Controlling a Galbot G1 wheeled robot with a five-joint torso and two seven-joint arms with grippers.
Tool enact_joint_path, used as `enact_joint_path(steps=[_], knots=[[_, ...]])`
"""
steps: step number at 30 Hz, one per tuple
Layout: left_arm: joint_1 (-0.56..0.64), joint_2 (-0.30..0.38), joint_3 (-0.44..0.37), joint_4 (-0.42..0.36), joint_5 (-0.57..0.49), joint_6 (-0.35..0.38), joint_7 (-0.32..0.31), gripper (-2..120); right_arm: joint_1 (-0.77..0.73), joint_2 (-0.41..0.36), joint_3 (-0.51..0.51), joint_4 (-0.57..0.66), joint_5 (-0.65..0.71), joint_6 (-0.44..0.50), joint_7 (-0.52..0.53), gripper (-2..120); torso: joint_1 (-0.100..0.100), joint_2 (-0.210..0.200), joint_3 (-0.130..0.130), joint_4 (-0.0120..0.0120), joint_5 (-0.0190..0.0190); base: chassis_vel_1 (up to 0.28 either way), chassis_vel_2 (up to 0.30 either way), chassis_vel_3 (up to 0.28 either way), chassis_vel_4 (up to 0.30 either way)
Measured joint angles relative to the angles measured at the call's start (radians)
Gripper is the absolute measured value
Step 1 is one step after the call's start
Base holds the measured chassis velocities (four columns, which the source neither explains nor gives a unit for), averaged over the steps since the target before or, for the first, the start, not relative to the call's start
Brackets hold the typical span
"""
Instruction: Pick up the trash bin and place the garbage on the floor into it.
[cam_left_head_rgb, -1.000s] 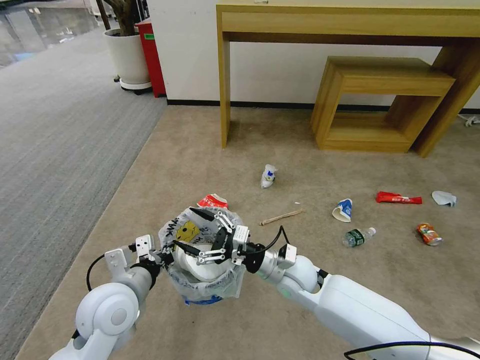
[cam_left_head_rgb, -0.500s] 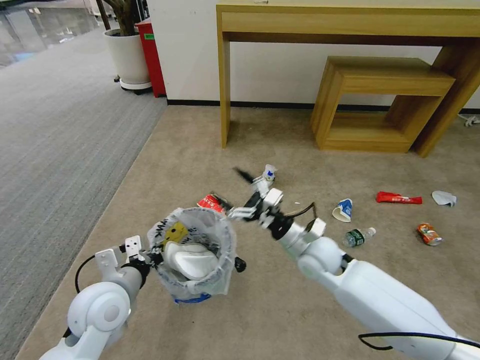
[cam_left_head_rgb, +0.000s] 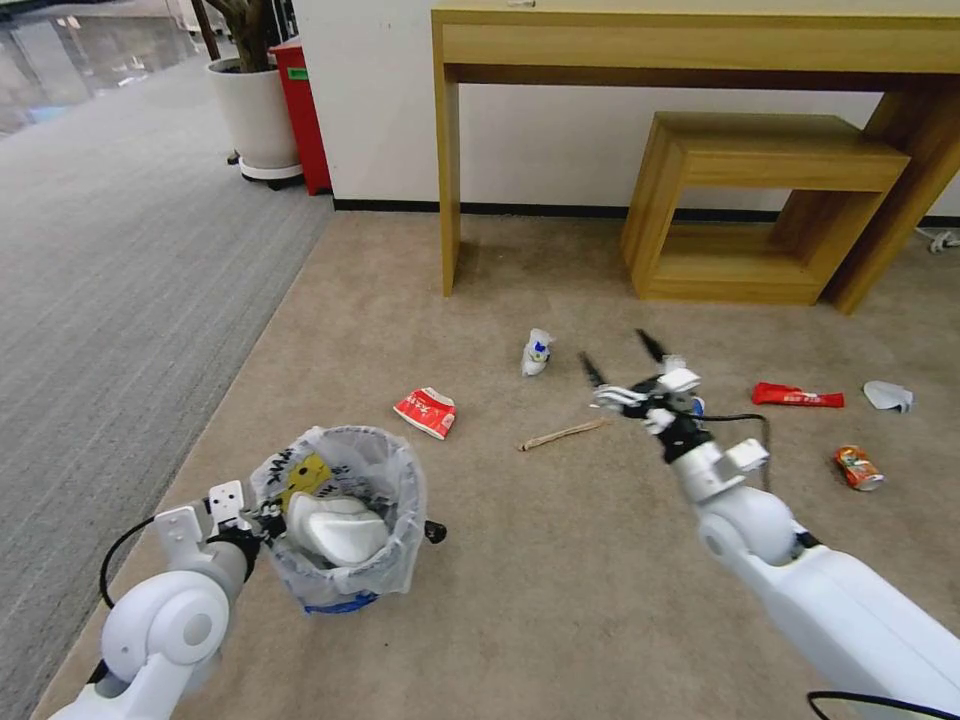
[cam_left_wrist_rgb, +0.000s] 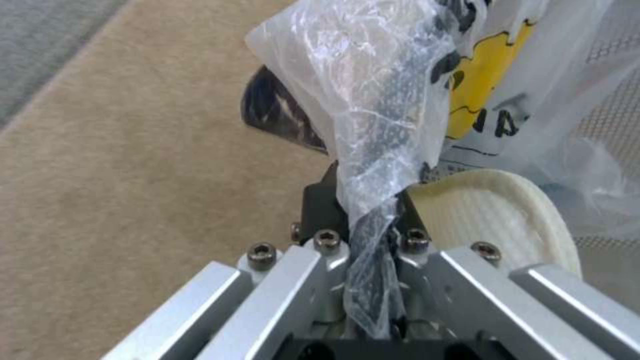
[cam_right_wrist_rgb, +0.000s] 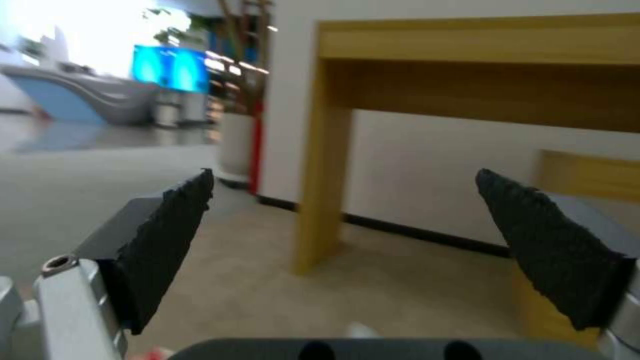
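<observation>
The trash bin (cam_left_head_rgb: 340, 520), lined with a crinkly white bag, hangs at the lower left. My left gripper (cam_left_head_rgb: 262, 520) is shut on its rim; in the left wrist view the bag (cam_left_wrist_rgb: 373, 150) is pinched between the jaws. A white slipper (cam_left_head_rgb: 335, 528) lies inside the bin. My right gripper (cam_left_head_rgb: 617, 352) is open and empty, held out over the beige floor (cam_left_head_rgb: 560, 560) just beyond the wooden stick (cam_left_head_rgb: 562, 434). On the floor lie a red-white carton (cam_left_head_rgb: 425, 412), a blue-white cup (cam_left_head_rgb: 537, 352), a red wrapper (cam_left_head_rgb: 797, 397), an orange can (cam_left_head_rgb: 858, 467) and a white piece (cam_left_head_rgb: 888, 396).
A wooden desk (cam_left_head_rgb: 690, 50) and a low wooden bench (cam_left_head_rgb: 760, 200) stand against the far wall. A white planter (cam_left_head_rgb: 255, 110) and a red box (cam_left_head_rgb: 300, 110) sit at the back left. Grey ribbed carpet (cam_left_head_rgb: 120, 280) runs along the left.
My right gripper has left the bin's mouth and swung forward and to the right, open. The left arm has carried the bin toward the lower left.
</observation>
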Motion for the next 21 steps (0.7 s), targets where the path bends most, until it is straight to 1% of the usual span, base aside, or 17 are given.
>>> enact_joint_path(steps=[2,3,6,7,10,13,21], knots=[[0.009,0.009,-0.020,0.010,-0.001,-0.006,-0.005,0,-0.046,-0.014,0.074,-0.039,-0.024,0.000,0.033,100,0.000,0.000,0.000,0.0001,0.0003,0.000,0.000,0.000,0.000],[0.009,0.009,-0.020,0.010,-0.001,-0.006,-0.005,0,-0.046,-0.014,0.074,-0.039,-0.024,0.000,0.033,100,0.000,0.000,0.000,0.0001,0.0003,0.000,0.000,0.000,0.000],[0.005,0.018,-0.033,0.024,-0.005,-0.011,-0.013,0,-0.097,-0.016,0.162,-0.082,-0.043,0.007,0.046,99,0.000,0.000,0.000,0.0000,0.0005,0.000,0.000,0.000,0.000],[0.005,0.018,-0.033,0.024,-0.005,-0.011,-0.013,0,-0.097,-0.016,0.162,-0.082,-0.043,0.007,0.046,99,0.000,0.000,0.000,0.0000,0.0005,0.000,0.000,0.000,0.000],[0.001,0.023,-0.035,0.033,-0.012,-0.015,-0.014,0,-0.143,-0.011,0.246,-0.118,-0.053,0.014,0.047,100,0.000,0.000,0.000,-0.0003,0.0001,0.000,0.000,0.000,0.000],[-0.002,0.019,-0.031,0.035,-0.012,-0.015,-0.013,0,-0.157,0.001,0.270,-0.126,-0.056,0.013,0.039,100,0.000,0.000,0.000,0.0001,-0.0001,0.000,0.000,0.000,0.000],[0.001,0.013,-0.026,0.035,-0.008,-0.018,-0.009,0,-0.161,0.022,0.272,-0.141,-0.076,0.010,0.035,100,0.000,0.000,0.000,0.0001,0.0001,0.000,0.000,0.000,0.000]])
